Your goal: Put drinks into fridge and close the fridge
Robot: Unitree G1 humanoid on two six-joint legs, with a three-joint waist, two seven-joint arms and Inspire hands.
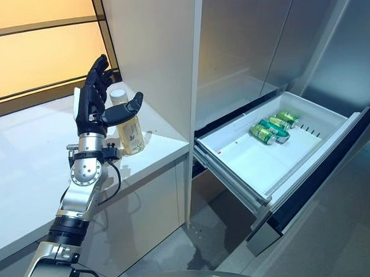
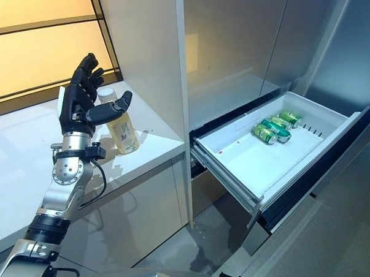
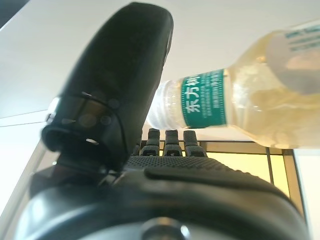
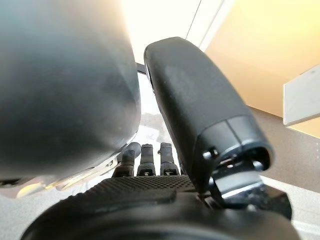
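Left robot hand [image 1: 93, 104] open, fingers straight, holding nothing, beside the clear plastic bottle of pale yellow drink [image 1: 129, 132] standing on the white counter [image 1: 24, 162]. Bottle probably light, smooth, slightly squeezable; grasp mid-body around the label.

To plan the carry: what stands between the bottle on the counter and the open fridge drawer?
In the left eye view, a tall white cabinet panel stands between the bottle and the drawer holding green cans.
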